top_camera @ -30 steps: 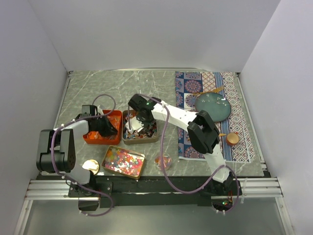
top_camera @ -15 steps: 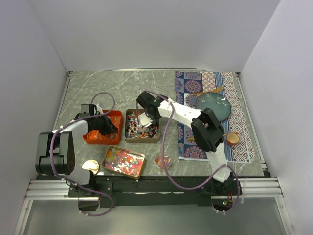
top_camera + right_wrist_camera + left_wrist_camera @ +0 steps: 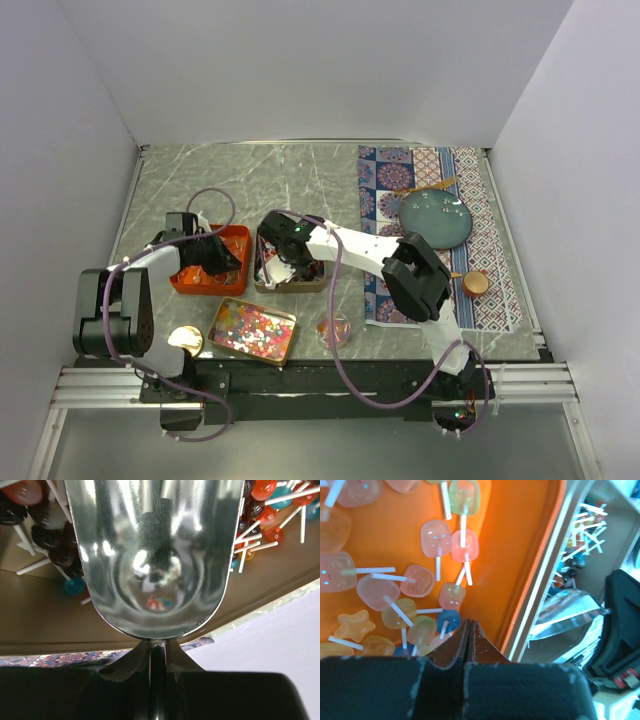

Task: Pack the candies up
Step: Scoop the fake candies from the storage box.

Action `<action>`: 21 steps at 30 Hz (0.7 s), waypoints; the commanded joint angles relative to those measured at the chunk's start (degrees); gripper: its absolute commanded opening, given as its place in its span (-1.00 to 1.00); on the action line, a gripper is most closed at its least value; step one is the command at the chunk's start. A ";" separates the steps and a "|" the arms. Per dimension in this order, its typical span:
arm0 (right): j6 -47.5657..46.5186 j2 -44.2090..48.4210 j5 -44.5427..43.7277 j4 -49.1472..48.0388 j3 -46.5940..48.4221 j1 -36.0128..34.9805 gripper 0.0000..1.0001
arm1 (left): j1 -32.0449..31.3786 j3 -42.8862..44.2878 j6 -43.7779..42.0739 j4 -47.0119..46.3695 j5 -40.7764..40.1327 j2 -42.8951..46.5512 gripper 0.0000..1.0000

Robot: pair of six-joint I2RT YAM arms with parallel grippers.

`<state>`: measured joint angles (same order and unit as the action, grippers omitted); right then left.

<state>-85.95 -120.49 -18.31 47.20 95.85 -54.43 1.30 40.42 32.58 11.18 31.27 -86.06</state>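
My left gripper [image 3: 469,626] is shut tight with nothing in it. It hangs low over the orange tray [image 3: 525,555], toward the left side of the table [image 3: 200,190], where pale candies [image 3: 437,536] on sticks lie. My right gripper [image 3: 157,647] is clamped on the handle of a shiny scoop [image 3: 155,555]. The scoop dips into the brown tin [image 3: 45,625] in the middle of the table, among dark and red candies. A flat tin [image 3: 260,308] of tiny bright candies sits by the near edge.
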 commanded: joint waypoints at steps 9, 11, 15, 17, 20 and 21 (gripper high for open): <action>-16.71 -9.06 16.08 5.28 11.02 -1.37 -1.00 | -2.62 2.91 -0.06 0.95 -1.03 -6.40 -0.98; -14.60 -9.15 18.12 3.70 10.58 -1.73 -1.00 | -2.79 2.29 0.29 0.16 -0.95 -6.40 -0.99; -12.32 -9.06 23.39 2.11 9.09 -1.64 -1.00 | -3.06 2.72 0.03 0.77 -0.94 -6.84 -0.98; -10.29 -9.50 26.64 2.45 9.79 -0.68 -1.00 | -3.15 3.95 -0.50 1.91 -0.77 -7.45 -0.98; -8.62 -9.85 33.31 4.20 11.54 1.43 -1.00 | -3.23 5.71 -1.37 2.97 -0.86 -8.07 -0.98; -9.14 -9.77 35.25 5.35 12.77 2.22 -1.00 | -3.15 6.15 -1.64 3.32 -0.77 -8.16 -0.98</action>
<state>-83.55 -129.47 -0.62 47.55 105.06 -53.45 -0.84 43.90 32.62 12.36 30.33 -92.73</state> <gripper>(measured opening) 0.172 0.017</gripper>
